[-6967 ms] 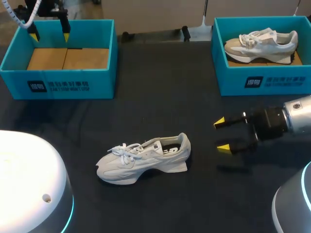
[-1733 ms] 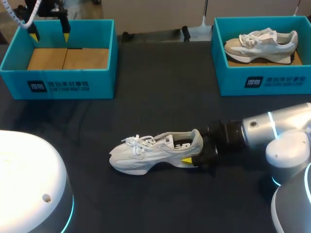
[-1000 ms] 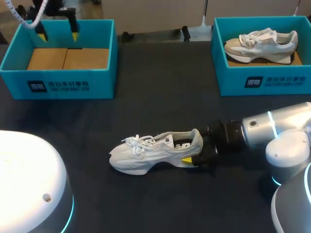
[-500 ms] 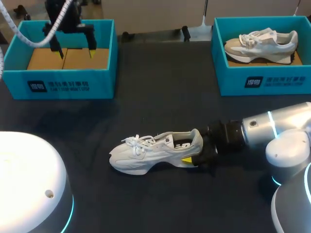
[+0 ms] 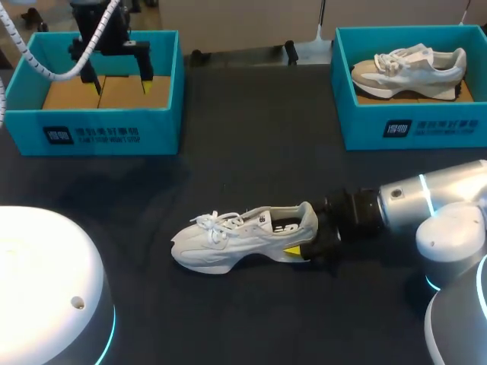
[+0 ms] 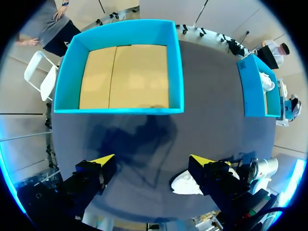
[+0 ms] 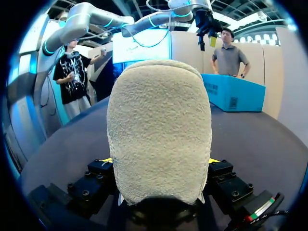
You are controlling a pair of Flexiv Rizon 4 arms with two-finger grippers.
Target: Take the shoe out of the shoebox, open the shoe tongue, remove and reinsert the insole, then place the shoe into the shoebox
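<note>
Right gripper [image 5: 308, 247]: clamped on the heel of the white sneaker [image 5: 236, 239], one finger on each side; only thin slivers of the yellow tips visible past the heel in the right wrist view.
Right arm [image 5: 426, 205]: in from the right edge, low over the table [image 5: 251, 137], pointing left toward the sneaker.
White sneaker: upright on its sole on the dark table, near the middle, toe to the left and heel to the right; laces bunched on top, tongue lying down; opening dark inside; outside both shoeboxes.
Left gripper [image 5: 120, 82]: fingers spread wide, nothing between them; held up above the table at far left, fingers pointing down; bare dark cloth under the tips in the left wrist view.
Left shoebox [image 5: 99, 133]: teal, open-topped, at far left of the table, ahead of the left gripper's fingers; brown cardboard floor [image 5: 106, 93] with a seam down its middle, no shoe inside.
Right shoebox [image 5: 411, 129]: teal, open-topped, at far right, well apart from the left shoebox.
Second sneaker [image 5: 407, 67]: pale, lying inside the right shoebox, toe to the left.
</note>
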